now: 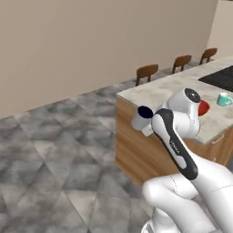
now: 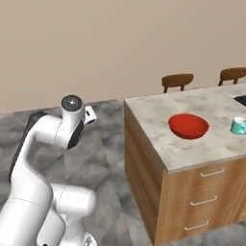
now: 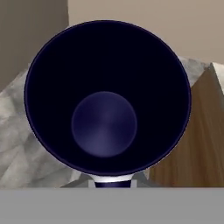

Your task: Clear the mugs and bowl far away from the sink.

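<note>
Hand view: straight into dark grey-blue mug (image 3: 107, 98), round mouth toward camera, long axis along gripper line. Mug is held. Left base view: same mug at arm's end, off counter's left edge, mouth tilted up. Wide shallow red bowl (image 2: 189, 126) and small light teal mug (image 2: 238, 126) on pale marble-topped wooden island (image 2: 158, 113), well apart.

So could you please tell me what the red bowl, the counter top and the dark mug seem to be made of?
Red bowl: glossy, probably glazed ceramic or plastic, going by its smooth, even sheen. Counter top: mottled grey-beige veining suggests polished stone over wood-grain drawers. Dark mug: smooth dark blue inside with a soft highlight on its floor, likely glazed ceramic.
</note>
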